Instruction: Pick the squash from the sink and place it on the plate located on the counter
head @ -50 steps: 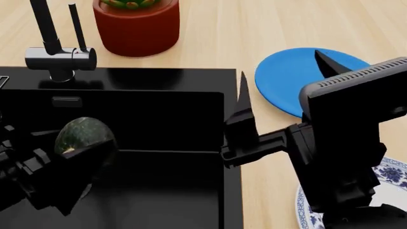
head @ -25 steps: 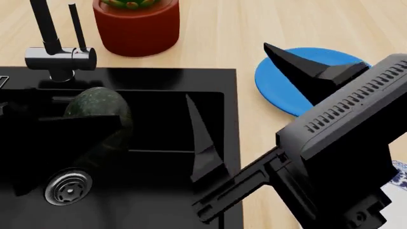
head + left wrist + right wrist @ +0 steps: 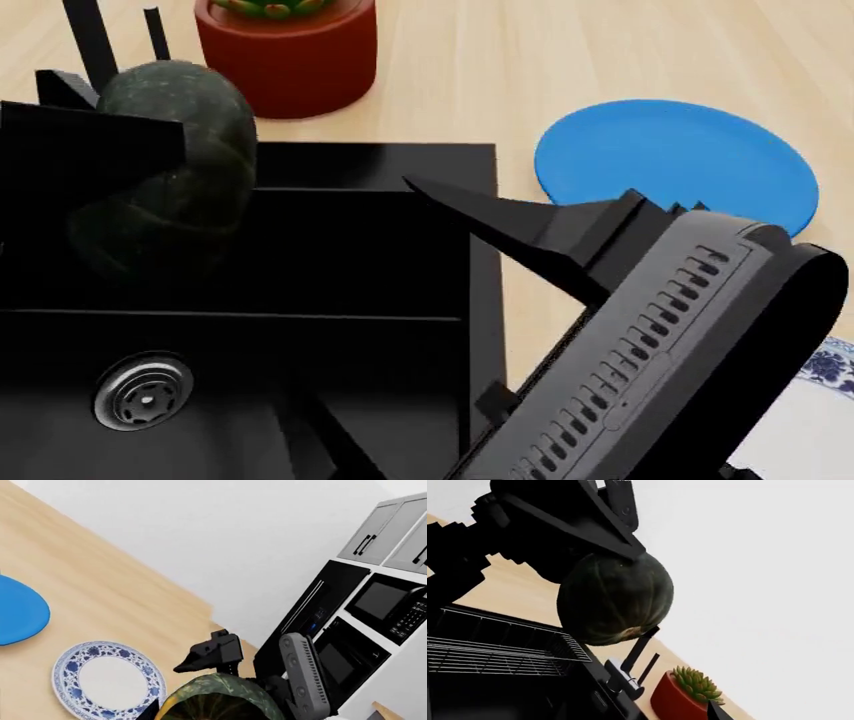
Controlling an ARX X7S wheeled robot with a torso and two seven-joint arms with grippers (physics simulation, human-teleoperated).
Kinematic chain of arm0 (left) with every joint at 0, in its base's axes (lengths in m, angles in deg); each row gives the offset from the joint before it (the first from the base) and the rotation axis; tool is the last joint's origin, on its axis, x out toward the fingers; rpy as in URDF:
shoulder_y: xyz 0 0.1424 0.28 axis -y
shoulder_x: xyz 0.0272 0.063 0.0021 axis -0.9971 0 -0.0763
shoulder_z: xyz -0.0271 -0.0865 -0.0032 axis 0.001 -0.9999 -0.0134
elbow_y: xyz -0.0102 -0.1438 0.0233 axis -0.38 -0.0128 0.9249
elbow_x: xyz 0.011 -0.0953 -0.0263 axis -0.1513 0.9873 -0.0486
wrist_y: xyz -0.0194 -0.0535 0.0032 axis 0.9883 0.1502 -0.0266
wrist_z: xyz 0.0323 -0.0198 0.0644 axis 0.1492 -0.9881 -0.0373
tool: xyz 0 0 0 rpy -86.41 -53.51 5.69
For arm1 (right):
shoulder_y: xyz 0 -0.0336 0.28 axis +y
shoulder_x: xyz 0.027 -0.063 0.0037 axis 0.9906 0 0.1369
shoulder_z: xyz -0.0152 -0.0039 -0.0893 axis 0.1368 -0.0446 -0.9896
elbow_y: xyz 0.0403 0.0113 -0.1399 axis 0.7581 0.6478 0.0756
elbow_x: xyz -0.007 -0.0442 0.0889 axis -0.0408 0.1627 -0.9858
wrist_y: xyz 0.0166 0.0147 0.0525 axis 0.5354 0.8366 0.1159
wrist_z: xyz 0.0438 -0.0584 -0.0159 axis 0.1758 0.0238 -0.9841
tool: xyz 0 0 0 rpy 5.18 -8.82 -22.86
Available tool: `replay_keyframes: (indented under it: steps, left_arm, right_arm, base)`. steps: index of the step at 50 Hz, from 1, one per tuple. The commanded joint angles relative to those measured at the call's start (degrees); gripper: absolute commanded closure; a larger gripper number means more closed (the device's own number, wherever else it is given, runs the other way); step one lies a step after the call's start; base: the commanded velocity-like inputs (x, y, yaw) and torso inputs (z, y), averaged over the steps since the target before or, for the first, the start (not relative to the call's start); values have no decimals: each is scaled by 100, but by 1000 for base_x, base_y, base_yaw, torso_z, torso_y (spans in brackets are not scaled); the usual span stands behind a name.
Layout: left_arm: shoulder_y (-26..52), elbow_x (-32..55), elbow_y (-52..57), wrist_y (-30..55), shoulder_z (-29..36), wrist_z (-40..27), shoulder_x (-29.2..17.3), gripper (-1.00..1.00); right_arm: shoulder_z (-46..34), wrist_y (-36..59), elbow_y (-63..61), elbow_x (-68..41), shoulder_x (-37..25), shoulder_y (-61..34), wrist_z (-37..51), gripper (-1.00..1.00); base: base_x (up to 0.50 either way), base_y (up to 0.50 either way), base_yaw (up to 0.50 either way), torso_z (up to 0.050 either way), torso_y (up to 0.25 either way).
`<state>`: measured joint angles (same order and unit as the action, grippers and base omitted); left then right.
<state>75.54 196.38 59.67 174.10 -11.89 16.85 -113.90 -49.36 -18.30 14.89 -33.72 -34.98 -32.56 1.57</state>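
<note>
The left gripper (image 3: 610, 555) is clamped on the squash (image 3: 615, 598), which hangs in the air above the sink (image 3: 360, 270), lifted clear of the basin. In the right wrist view the dark fingers (image 3: 607, 530) press on the upper part of the squash from both sides, and its pale stem end points downward. That high hold seems meant to let it pass over the sink rim on its way to the counter (image 3: 534, 60).

In the head view the squash (image 3: 174, 160) sits at the left, in front of the faucet (image 3: 94, 40) and near a red pot (image 3: 287, 60) holding a green succulent.

The right gripper (image 3: 521, 225) reaches in over the sink's right edge with its jaws spread and nothing between them. It may be set to receive the squash, though that is only a guess.

The plate (image 3: 110, 680) with the blue floral rim lies bare on the counter, just beside a plain blue plate (image 3: 674, 165) (the wrong target). In the head view the right arm covers most of the patterned plate; only a sliver shows at the lower right. A wire rack (image 3: 500, 645) lies beside the sink on the side away from the plates.

The pick looks done; carrying and placing remain.
</note>
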Motion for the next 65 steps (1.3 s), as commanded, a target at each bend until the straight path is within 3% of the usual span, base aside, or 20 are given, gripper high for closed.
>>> replay_keyframes:
  steps: [1, 7, 22, 43, 65]
  left_arm:
    - [1055, -562, -1430, -85, 911, 725, 86, 100]
    - [1064, -873, -1489, -96, 954, 1169, 120, 100]
    - [923, -1372, -1488, -193, 1169, 1926, 159, 100]
    - [732, -1147, -1267, -336, 1474, 2026, 92, 100]
    - [712, -821, -1128, -465, 1737, 2014, 78, 100]
  right_arm:
    - [-1034, -767, -41, -819, -961, -350, 1054, -100]
    - [-1471, -966, -23, -1049, -1129, -821, 1345, -100]
    - [-1573, -1085, 159, -1169, -1066, -1230, 1501, -100]
    - [-1719, -920, 413, -1453, -871, -1891, 1681, -100]
    - [-2210, -905, 804, -919, -481, -2096, 1373, -100]
  base:
    - [0, 0, 0, 0, 0]
    - [0, 0, 0, 0, 2]
    - [0, 0, 0, 0, 1]
    - [0, 0, 0, 0, 0]
    - [0, 0, 0, 0, 1]
